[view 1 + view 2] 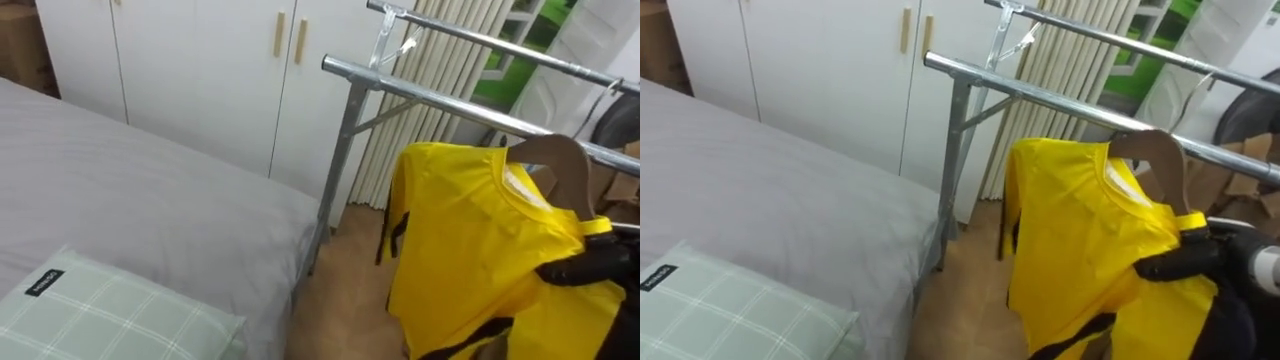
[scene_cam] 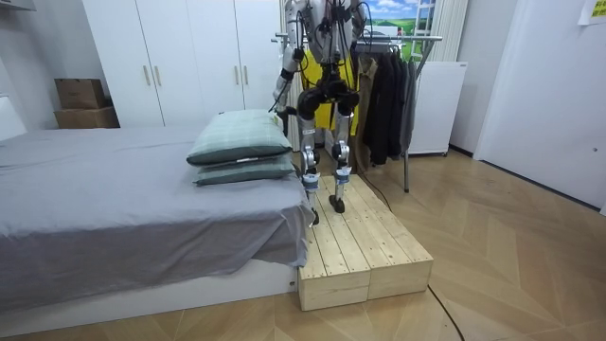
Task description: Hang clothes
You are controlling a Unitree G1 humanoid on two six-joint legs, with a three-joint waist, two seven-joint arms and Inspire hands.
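Lower left: a checked pillow [image 1: 100, 310] lies on the grey bed [image 1: 150, 190]. Behind the bed stands a white wardrobe [image 1: 200, 70] with its doors closed. To the right of the bed is a metal clothes rack [image 1: 348, 120], whose rails run toward the lower right.

The yellow shirt [image 1: 470, 240] hangs on a wooden hanger [image 1: 555, 160] just in front of the near rail (whether the hanger's hook rests on a rail cannot be told). At the right edge, the right hand [image 1: 585, 265] has its dark fingers curled round the shirt's shoulder, over the hanger's arm.

In the room view, the robot stands on a wooden platform [image 2: 365, 246] beside the bed, facing the rack. Dark garments [image 2: 383, 104] hang on the rack. The left hand [image 2: 281, 102] is at the robot's side; its state cannot be told.
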